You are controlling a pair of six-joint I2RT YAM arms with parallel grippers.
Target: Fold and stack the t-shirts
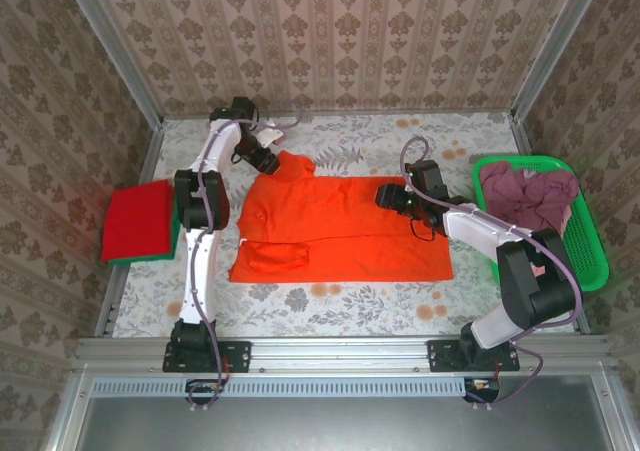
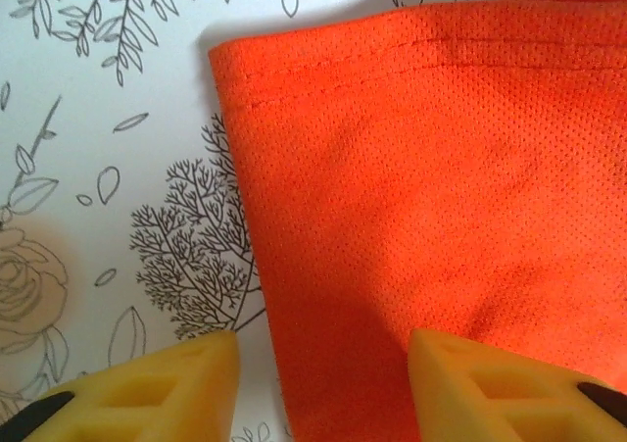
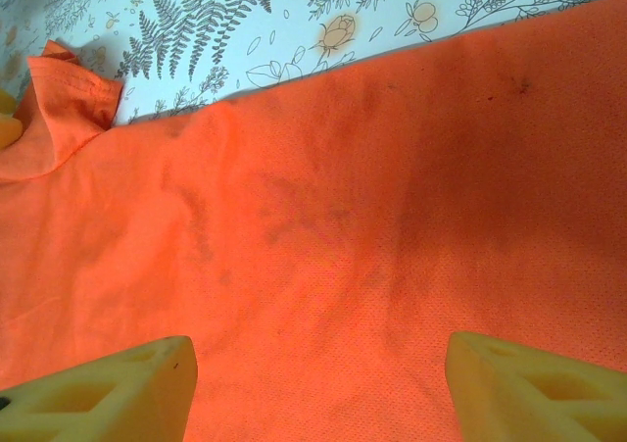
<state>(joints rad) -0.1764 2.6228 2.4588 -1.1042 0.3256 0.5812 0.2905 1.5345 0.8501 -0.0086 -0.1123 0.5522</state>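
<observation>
We found the bright orange mesh-knit t-shirt [image 1: 340,226] lying at the desk's middle, its front side folded in with that sleeve turned back, the other side's fold not yet made. A red folded t-shirt [image 1: 138,219] lay at the left edge. At the right edge, mauve crumpled t-shirts [image 1: 525,193] waited in the bright green plastic basket [image 1: 592,256]. Farther back, the left tool [image 1: 265,158] hung open astride the orange sleeve's edge, and the right tool [image 1: 392,197] hung open over the cloth.

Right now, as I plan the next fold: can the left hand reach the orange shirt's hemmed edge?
Likely yes: the open left hand hangs directly over the orange shirt's edge, nothing between.
</observation>
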